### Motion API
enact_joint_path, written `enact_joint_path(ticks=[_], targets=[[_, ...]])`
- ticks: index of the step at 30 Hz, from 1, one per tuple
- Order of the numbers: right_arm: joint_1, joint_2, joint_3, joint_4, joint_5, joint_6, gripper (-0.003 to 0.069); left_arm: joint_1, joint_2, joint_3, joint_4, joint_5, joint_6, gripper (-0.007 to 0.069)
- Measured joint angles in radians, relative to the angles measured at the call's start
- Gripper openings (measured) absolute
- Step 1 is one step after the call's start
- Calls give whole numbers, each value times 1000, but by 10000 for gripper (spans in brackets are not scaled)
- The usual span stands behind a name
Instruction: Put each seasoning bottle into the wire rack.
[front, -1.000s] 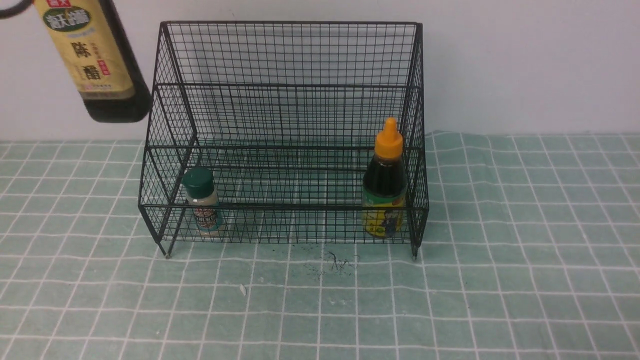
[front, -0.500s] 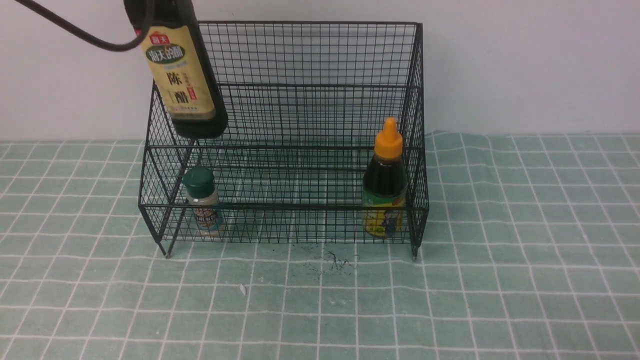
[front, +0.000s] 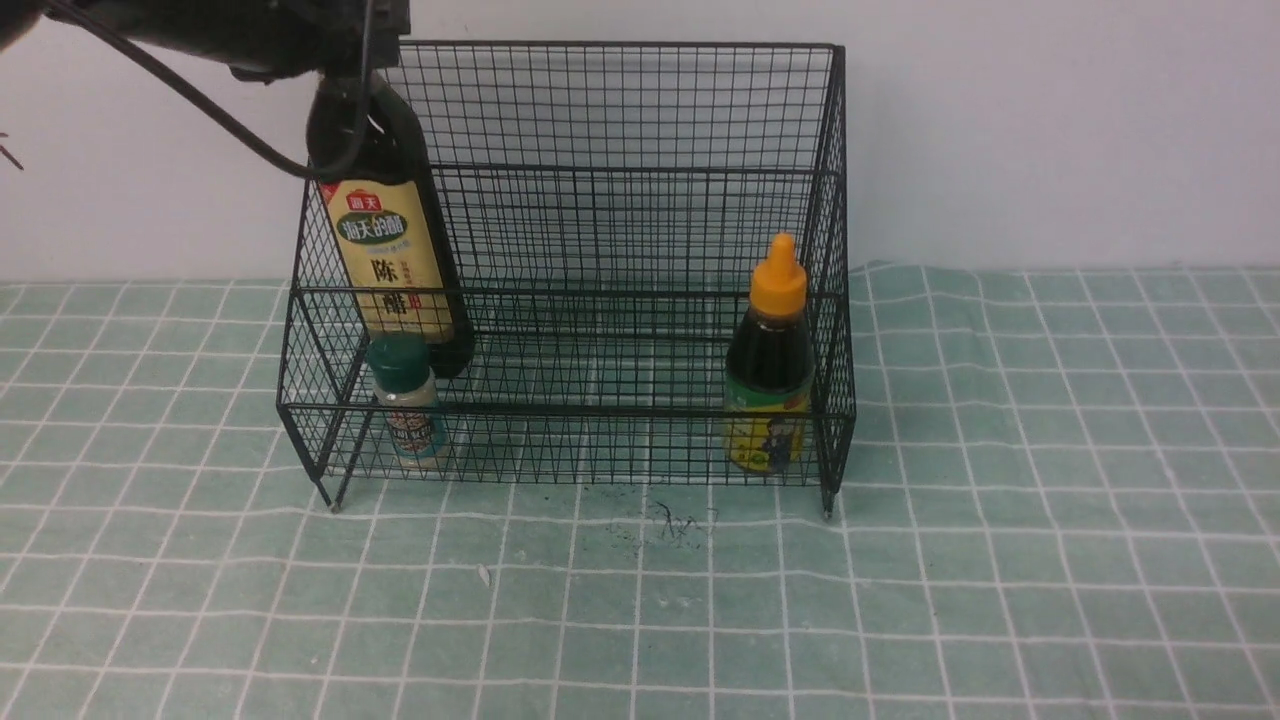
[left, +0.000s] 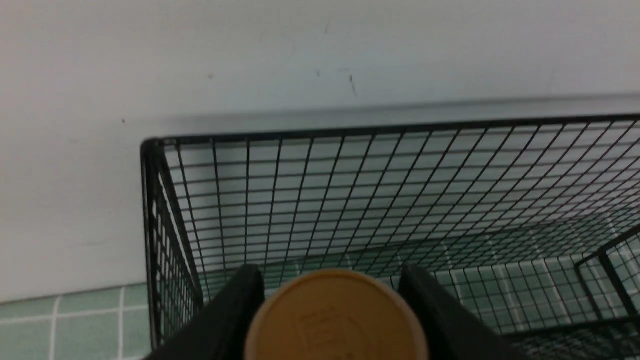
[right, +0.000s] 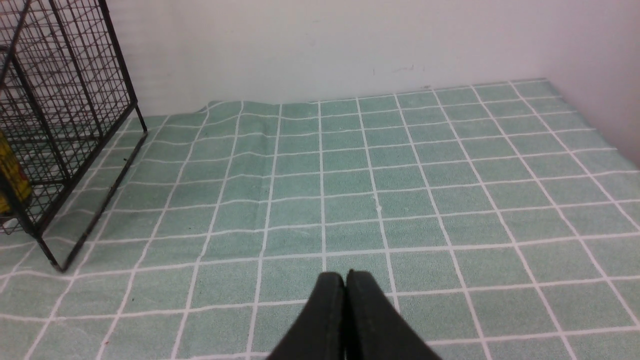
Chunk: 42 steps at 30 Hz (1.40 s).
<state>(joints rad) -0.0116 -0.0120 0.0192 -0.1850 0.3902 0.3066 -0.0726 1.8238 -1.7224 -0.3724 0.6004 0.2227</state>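
Two black fingers (left: 227, 325) of your left gripper (left: 329, 274) sit clamped either side of the round gold cap (left: 335, 320), touching it on both flanks. The jaws are spread only as wide as that cap. The tall dark bottle (front: 390, 260) hangs below the grip, inside the wire rack (front: 620, 110) at its left end, leaning a little, base toward the middle. Tan label faces you. You cannot tell from here whether its base rests on the mesh.

Just in front of that base, on the lower tier, stands the small green-capped shaker (front: 405, 400), upright, with a pale body. At the right end of the same tier is the squat dark bottle (front: 768, 370), upright behind the front wire, with an orange cone nozzle and a yellow-green label. The rack is thin black wire in a fine square grid, with a tall back and short legs.

Your right gripper (right: 345, 285) is well apart from the rack, jaws pressed together, holding nothing, over the green checked cloth (front: 1000, 500). The cloth is slightly rumpled, with white grid lines. A plain pale wall (front: 1050, 120) stands behind. A black cable (front: 200, 110) loops off the left arm.
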Motion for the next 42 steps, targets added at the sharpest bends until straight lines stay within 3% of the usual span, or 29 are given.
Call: enact_joint_path(ticks=[5,10,14,28,32,36,42], targets=[[0,0,0,0,0,0,-13,0,7,0,16,30,1,313],[0,0,0,0,0,0,-13,0,2,-14,10,6,1,406],[0,0,0,0,0,0,-13,-1,-2,-15,-1,6,1,437],[0,0,0,0,0,0,-13,-2,-114,-15,0,37,25,424],[0,0,0,0,0,0,-13,-2,-191,-16,8,192,29,290],[0,0,0,0,0,0,-13,-2,-221,-17,61,435,29,59],[0,0,0,0,0,-7,-13,-2,-220,20,71,519,29,-6]])
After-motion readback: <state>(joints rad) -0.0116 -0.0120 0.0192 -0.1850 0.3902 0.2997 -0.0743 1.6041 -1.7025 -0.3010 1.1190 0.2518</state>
